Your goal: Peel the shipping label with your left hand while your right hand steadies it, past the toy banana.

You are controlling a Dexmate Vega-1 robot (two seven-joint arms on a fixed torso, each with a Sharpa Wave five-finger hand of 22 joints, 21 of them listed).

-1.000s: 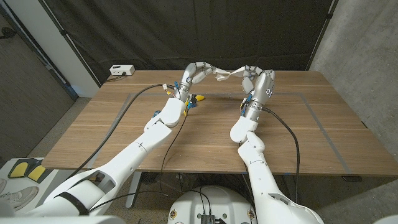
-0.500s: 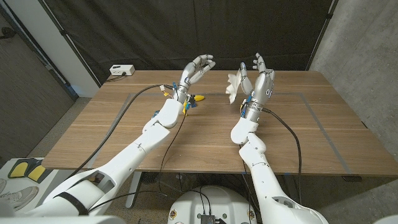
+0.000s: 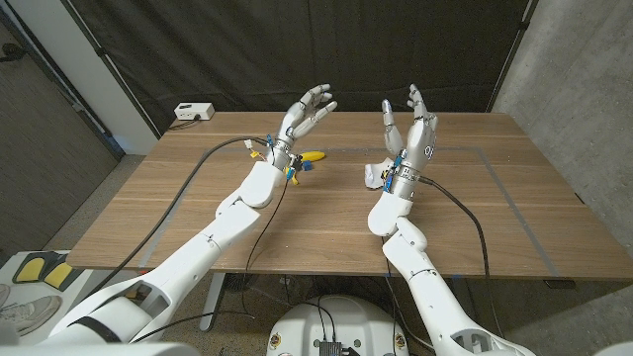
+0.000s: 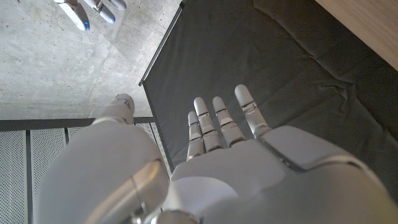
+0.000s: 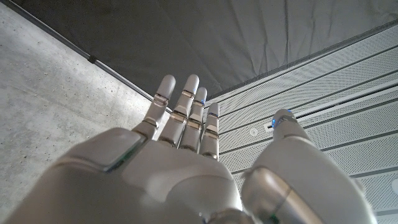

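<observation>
- Dark curtains are hanging behind a wooden table [image 3: 198, 213], with a concrete wall standing at the right of the frame.
- Lying crumpled on the table just right of centre is the shipping label [image 3: 374, 175], a whitish wad partly hidden by the right forearm; whether label and backing are parted, I cannot tell.
- Nothing is holding it: the right hand [image 3: 412, 124] is hanging raised above and behind it, fingers [image 5: 180, 112] spread and released, as the right wrist view also shows.
- Toward the upper middle of the frame, the left hand [image 3: 307, 109] is hovering in the air, likewise released, its fingers [image 4: 219, 119] fanned against the curtain in the left wrist view.
- Resting on the table beside the left wrist is the toy banana [image 3: 311, 156], near the label but apart from it.
- A white box [image 3: 193, 112] is sitting at the table's upper-left corner.
- Judging from this, the label looks dropped; a fresh pinch on a crushed wad risks sticking it to itself or tearing it.
- Reaching down, the left arm could nudge the banana.
</observation>
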